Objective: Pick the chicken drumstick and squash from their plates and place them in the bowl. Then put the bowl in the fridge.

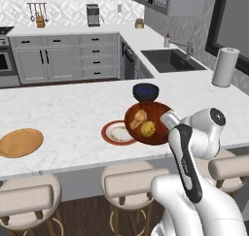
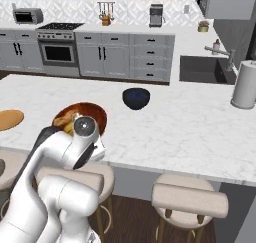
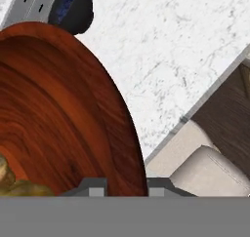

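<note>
Here the hand point(image 3: 126, 186) pinches the bowl point(image 1: 156, 114) rim above the counter point(image 1: 73, 113) edge.

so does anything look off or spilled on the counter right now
Nothing spilled. The one oddity: the bowl sits tilted rather than flat, overlapping the white plate, with the tool shut on its rim. The drumstick and squash are still inside.
</note>
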Tool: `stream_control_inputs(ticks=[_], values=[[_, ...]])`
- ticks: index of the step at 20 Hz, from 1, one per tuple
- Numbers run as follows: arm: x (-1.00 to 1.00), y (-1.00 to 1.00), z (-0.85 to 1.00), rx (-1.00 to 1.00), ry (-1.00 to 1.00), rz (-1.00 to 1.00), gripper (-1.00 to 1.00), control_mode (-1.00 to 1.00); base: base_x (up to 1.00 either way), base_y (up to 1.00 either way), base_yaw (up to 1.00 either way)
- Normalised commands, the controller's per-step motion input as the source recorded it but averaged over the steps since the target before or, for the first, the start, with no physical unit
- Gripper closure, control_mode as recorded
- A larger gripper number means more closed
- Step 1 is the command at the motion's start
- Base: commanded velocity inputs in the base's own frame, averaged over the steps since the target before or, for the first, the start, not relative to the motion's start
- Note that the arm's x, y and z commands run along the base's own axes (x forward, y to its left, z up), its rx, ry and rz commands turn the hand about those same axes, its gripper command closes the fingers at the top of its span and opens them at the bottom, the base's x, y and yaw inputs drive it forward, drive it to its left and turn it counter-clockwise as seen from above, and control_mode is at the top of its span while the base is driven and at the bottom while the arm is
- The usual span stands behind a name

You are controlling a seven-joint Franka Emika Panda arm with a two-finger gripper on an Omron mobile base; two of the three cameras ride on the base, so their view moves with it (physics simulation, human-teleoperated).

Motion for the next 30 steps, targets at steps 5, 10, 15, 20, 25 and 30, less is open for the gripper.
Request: stream_control_inputs(ticks=[5, 10, 15, 20, 25, 30], values=[[-0.14, 0.51, 0.0, 0.0, 0.14, 0.01, 1.0, -1.0, 0.0, 0.0, 0.0], [-0.4, 0.1, 0.0, 0.0, 0.12, 0.0, 1.0, -1.0, 0.0, 0.0, 0.0], [-0.5, -0.06, -0.15, 0.0, -0.05, 0.0, 1.0, -1.0, 0.0, 0.0, 0.0], [-0.41, -0.07, -0.25, 0.0, -0.1, 0.0, 1.0, -1.0, 0.0, 0.0, 0.0], [-0.33, -0.19, -0.22, 0.01, -0.09, -0.02, 1.0, -1.0, 0.0, 0.0, 0.0], [-0.2, -0.12, -0.12, 0.05, -0.15, -0.06, 1.0, -1.0, 0.0, 0.0, 0.0]])
